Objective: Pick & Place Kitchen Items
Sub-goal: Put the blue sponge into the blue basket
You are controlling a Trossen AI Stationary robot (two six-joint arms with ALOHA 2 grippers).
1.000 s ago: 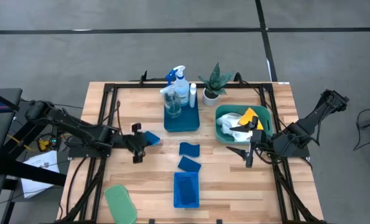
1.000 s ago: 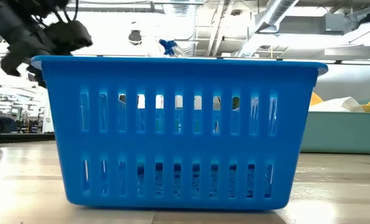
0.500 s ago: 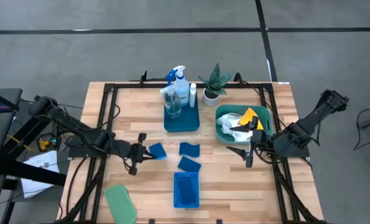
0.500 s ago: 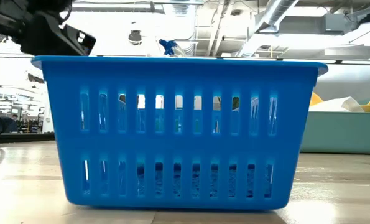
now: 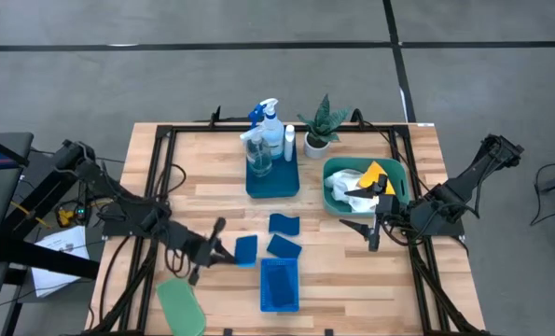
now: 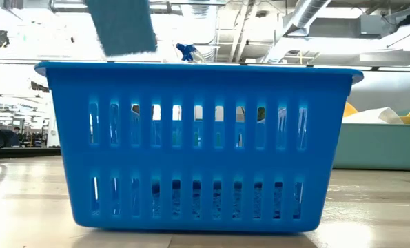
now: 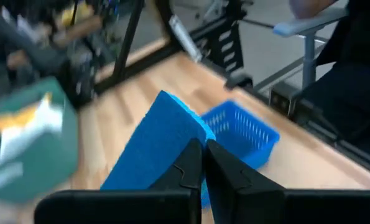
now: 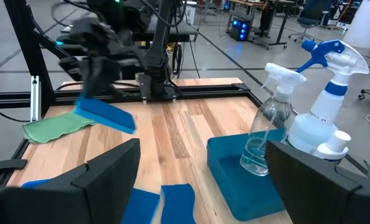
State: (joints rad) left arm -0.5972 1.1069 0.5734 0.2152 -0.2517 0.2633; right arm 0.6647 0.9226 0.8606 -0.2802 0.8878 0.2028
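You are in the carrying step: your left gripper [image 5: 223,254] has its fingers clamped on a small flat blue square sponge [image 5: 245,249] and holds it up in the air, just to the left of the little blue slotted plastic basket [image 5: 279,285] at the near middle of the tabletop [image 5: 352,271]. My guess is that the sponge goes into that basket, so the next move should bring it right over the open top, lower it a bit, and only then let the fingers come apart. Watch the basket rim, because the sponge hangs close beside it. In the left wrist view the sponge [image 7: 157,146] looks like a thin, soft pad, tilted, pinched at one edge. In the low view it shows above the basket's top edge, up in the air. Two more blue square sponges [image 5: 284,235] lie flat on the tabletop just past the basket, touching or almost touching each other. A green cloth [image 5: 180,305] lies at the near left edge. Your right gripper [image 5: 370,227] waits beside the teal tub [image 5: 334,202] on the right, with its fingers wide apart and nothing in them. The spray bottles [image 5: 269,131] stand in the blue tray [image 5: 272,179] at the far middle.
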